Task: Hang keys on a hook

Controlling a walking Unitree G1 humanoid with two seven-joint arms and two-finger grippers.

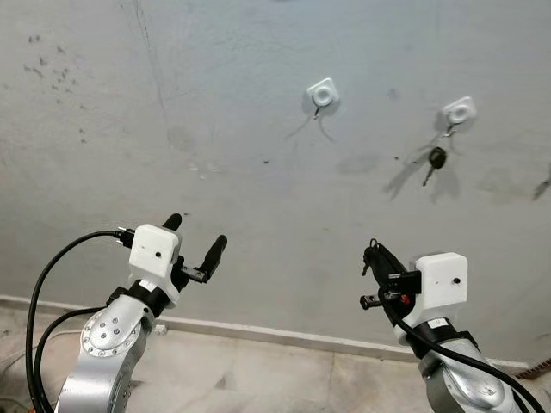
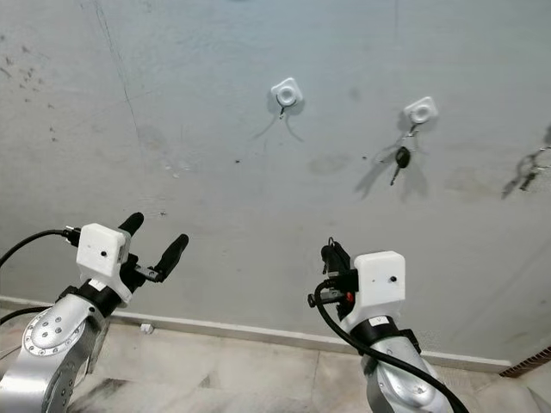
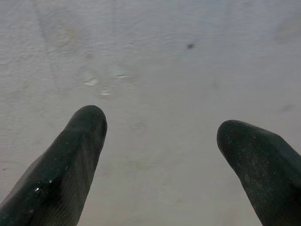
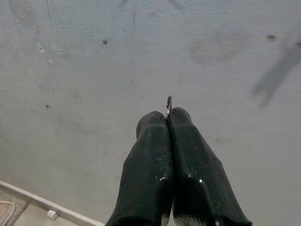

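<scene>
While the right pincer [image 4: 168, 115] was raised before the grey wall [image 1: 215, 103], its two black fingers were pressed tight together, with a thin metal key ring [image 4: 169, 106] poking out edge-on from between the tips. The rest of the keys could not be made out behind the fingers. The pincer pointed up at the wall well below the hooks, with bare plaster between it and them.

Two white stick-on hooks sat high on the wall. The nearer hook [image 1: 323, 93], up and a little to the left of the right pincer, carried nothing and threw thin shadows beneath it. The other hook [image 1: 459, 111], further right, already bore a dark-headed key [image 1: 436, 160] hanging from a ring. At the far right edge of the right eye view another bunch of keys [image 2: 527, 172] hung on the wall, its hook cut off by the frame.

The left pincer [image 1: 195, 234] was held up at the same height as the right one, well apart from it, its fingers spread wide and holding nothing; it faced a stretch of wall marked by small chips and dark specks.

A pale skirting strip [image 1: 258, 334] ran along the foot of the wall above the tiled floor [image 1: 258, 379]. Black cables [image 1: 43, 292] looped from the left wrist.
</scene>
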